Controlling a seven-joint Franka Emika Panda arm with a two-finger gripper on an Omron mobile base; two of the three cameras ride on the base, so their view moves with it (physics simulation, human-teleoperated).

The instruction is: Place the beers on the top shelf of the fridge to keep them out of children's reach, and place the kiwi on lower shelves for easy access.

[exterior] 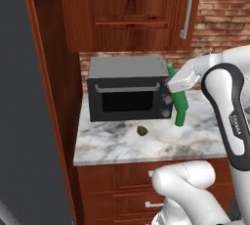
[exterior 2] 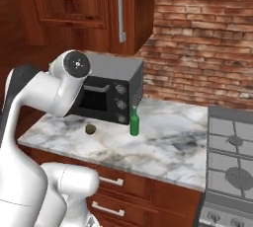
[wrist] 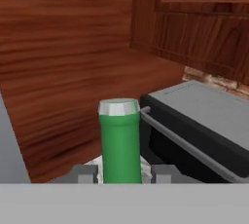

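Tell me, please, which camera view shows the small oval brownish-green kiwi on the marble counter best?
The left base view: the small oval brownish-green kiwi lies unobstructed on the marble counter, before the black oven. The right base view shows it about the same size, beside the arm.

The claw (exterior: 177, 87) covers the middle of a green beer bottle (exterior: 180, 114) near the counter's (exterior: 117, 146) rear right area. In the hand view, the bottle's lower body is cut off at the bottom. The fridge (exterior: 22, 121) is cropped by the left edge.

Gripper (exterior: 177, 88) clasps a tilted green bottle (exterior: 180, 107) beside the black oven (exterior: 128, 90)
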